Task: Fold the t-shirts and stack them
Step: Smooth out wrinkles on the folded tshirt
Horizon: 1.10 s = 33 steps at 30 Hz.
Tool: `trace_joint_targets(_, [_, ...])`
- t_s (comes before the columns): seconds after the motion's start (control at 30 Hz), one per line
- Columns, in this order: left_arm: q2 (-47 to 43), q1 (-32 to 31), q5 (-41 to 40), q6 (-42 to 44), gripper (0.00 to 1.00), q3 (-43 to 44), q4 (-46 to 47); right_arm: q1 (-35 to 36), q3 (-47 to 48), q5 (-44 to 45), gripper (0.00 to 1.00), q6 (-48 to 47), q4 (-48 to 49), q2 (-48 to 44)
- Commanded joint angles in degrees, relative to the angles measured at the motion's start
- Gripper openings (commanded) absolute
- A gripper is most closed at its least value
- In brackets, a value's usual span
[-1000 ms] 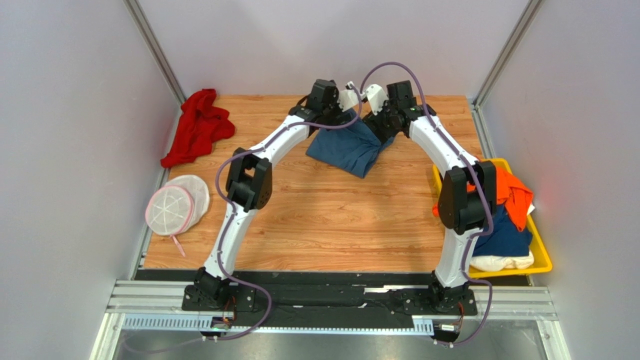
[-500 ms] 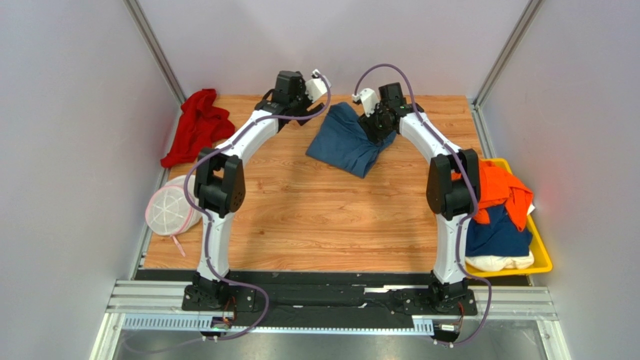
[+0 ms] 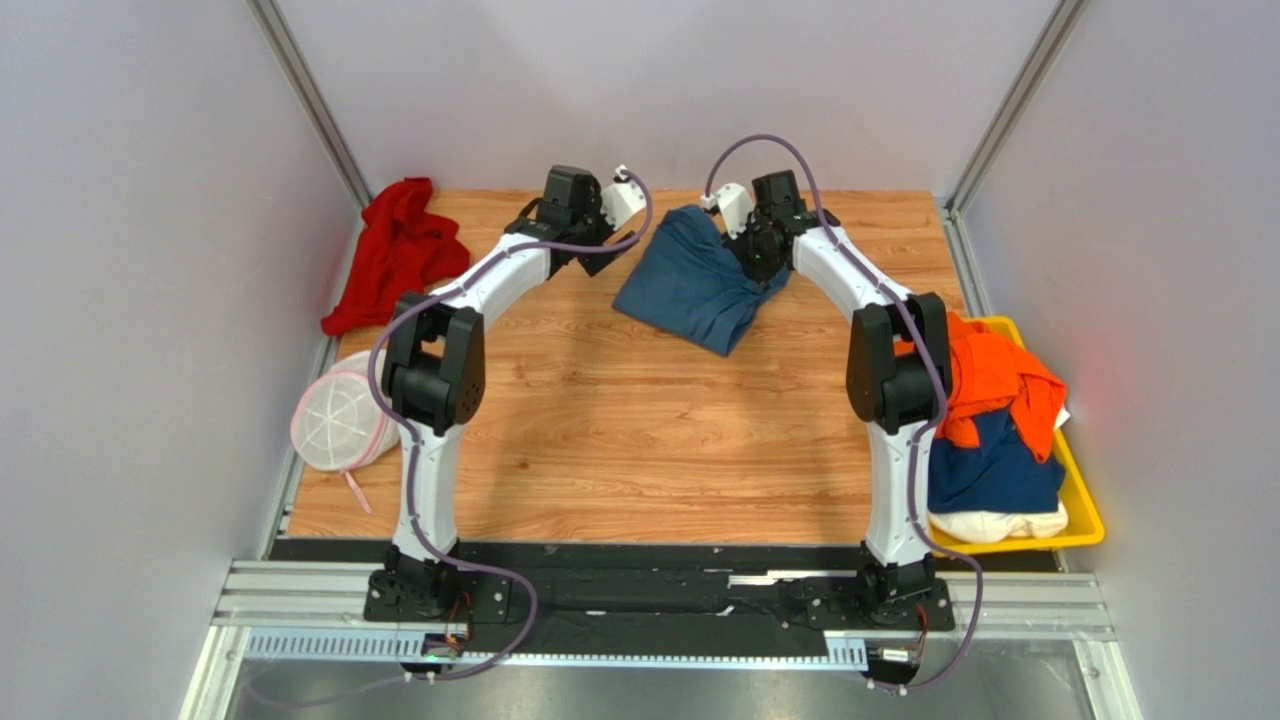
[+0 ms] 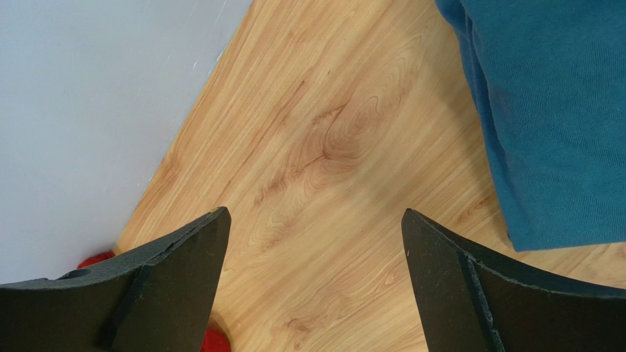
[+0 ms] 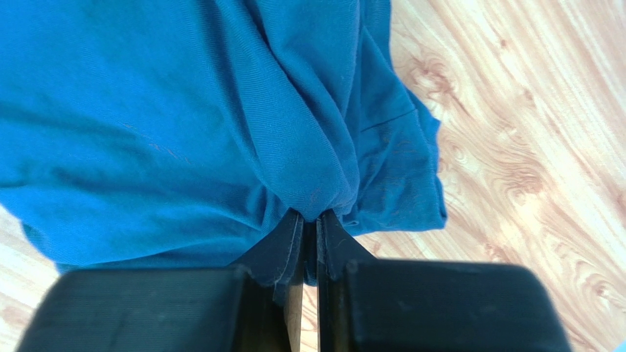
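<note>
A slate-blue t-shirt (image 3: pixel 694 285) lies partly folded at the back middle of the wooden table (image 3: pixel 661 435). My right gripper (image 3: pixel 751 252) sits on the shirt's back right corner. In the right wrist view the right gripper (image 5: pixel 316 218) is shut, pinching a gathered fold of the blue shirt (image 5: pixel 184 110). My left gripper (image 3: pixel 598 252) hovers just left of the shirt, open. In the left wrist view only bare wood shows inside the left gripper (image 4: pixel 314 213), and the shirt's edge (image 4: pixel 558 110) lies off to the right. Orange (image 3: pixel 1004 383), navy (image 3: pixel 999 468) and cream (image 3: pixel 1004 525) shirts are piled in a bin.
The yellow bin (image 3: pixel 1085 518) stands at the table's right edge. A crumpled red cloth (image 3: pixel 394 255) lies in the back left corner, its edge (image 4: pixel 213 341) beside my left finger. A round white-and-pink mesh disc (image 3: pixel 353 413) rests at the left edge. Grey walls enclose the table.
My left arm has swung left off the blue shirt, its gripper still open. My right gripper has closed on a fold of the shirt and moved down.
</note>
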Motion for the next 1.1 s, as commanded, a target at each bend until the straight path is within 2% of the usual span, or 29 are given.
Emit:
trace_joint_targets(0.0, [-5.5, -0.1, 1.6, -0.6, 0.96, -0.8, 2.1, -0.8, 1.5, 2.7, 0.06, -2.7, 2.4, -1.9])
trace_joint_targets(0.43, [-6.5, -0.1, 3.1, -0.8, 0.95, -3.7, 1.4, -2.6, 6.0, 5.4, 0.09, -5.5, 2.6, 3.9])
trace_joint_targets(0.53, [-6.7, -0.3, 3.6, -0.7, 0.94, -4.3, 1.1, -2.6, 6.7, 5.9, 0.15, -5.6, 2.8, 6.1])
trace_joint_targets(0.67, [-7.3, -0.4, 3.9, -0.5, 0.94, -5.3, 0.9, -2.6, 7.0, 6.4, 0.31, -5.8, 3.6, 8.3])
trace_joint_targets(0.87, [-8.0, -1.4, 4.6, -0.5, 0.94, -5.7, -0.5, -2.6, 6.4, 9.9, 0.47, -5.4, 5.3, 8.3])
trace_joint_targets(1.07, [-9.1, -3.2, 5.8, -1.1, 0.94, -5.0, -2.7, -2.6, 5.2, 10.3, 0.54, -4.2, 5.6, 5.2])
